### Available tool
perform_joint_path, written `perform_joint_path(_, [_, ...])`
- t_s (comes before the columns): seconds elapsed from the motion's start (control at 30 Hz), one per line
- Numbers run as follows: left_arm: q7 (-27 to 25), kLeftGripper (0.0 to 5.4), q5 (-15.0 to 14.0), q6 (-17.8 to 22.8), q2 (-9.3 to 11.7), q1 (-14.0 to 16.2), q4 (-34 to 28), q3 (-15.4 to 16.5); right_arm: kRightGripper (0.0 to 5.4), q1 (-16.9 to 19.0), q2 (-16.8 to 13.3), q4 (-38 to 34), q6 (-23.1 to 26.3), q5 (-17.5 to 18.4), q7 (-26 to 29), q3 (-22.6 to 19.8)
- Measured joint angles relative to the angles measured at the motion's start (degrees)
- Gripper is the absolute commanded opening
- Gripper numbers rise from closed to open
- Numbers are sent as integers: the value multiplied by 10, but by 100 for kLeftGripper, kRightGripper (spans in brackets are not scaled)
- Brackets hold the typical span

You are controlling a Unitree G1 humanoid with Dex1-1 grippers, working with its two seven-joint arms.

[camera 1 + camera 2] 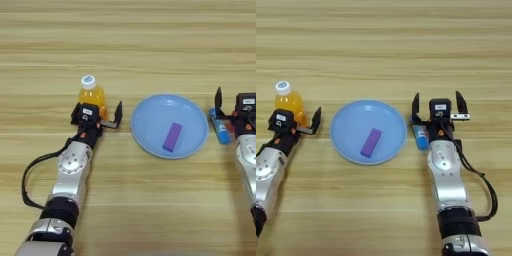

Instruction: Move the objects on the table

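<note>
Left eye view: nearest the camera, the left arm runs up from the bottom left corner across the bench, a black cable looping beside it. Its left end effector sits at the bottle, fingers spread wide; one black finger stands clear to the right of the bottle, while the other is hidden behind the wrist housing, but nothing is gripped. The bottle stands upright, orange with a white cap, just beyond the wrist and left of the plate. The plate is light blue and round, in the middle of the bench, and the purple block lies on it, tilted, a little right of the plate's centre. At the right edge, the right arm is cut off by the frame; one finger shows beside a small blue tube lying on the bench just right of the plate.

Right eye view: the right arm rises from the bottom edge, its cable curling out to the right. The right end effector is wide apart, both fingers pointing away from the camera and holding nothing. The blue tube lies under the left finger, between it and the wrist, close to the plate's right rim. The bottle stands at the far left.
</note>
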Motion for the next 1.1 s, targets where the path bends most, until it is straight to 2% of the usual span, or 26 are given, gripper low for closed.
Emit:
perform_joint_path(0.13, [1,538,1,-1,-6,4,-5,-2,540,23,4,-72,43,10,27,12])
perform_joint_path(0.23, [5,538,2,-3,-10,8,-8,-2,540,49,21,-153,94,25,54,34])
perform_joint_path(0.4, [12,538,3,-3,-19,15,-18,-5,540,79,31,-234,173,29,76,62])
perform_joint_path(0.5, [15,538,4,-3,-26,22,-29,-11,540,86,42,-297,265,38,83,74])
perform_joint_path(0.73, [26,538,5,-3,-35,32,-42,-22,540,83,46,-393,425,64,108,90])
perform_joint_path(0.9, [36,538,8,-2,-44,38,-51,-28,540,82,56,-441,558,129,144,98])
perform_joint_path(1.1, [44,538,10,-2,-48,41,-54,-33,540,64,71,-454,658,193,159,80])
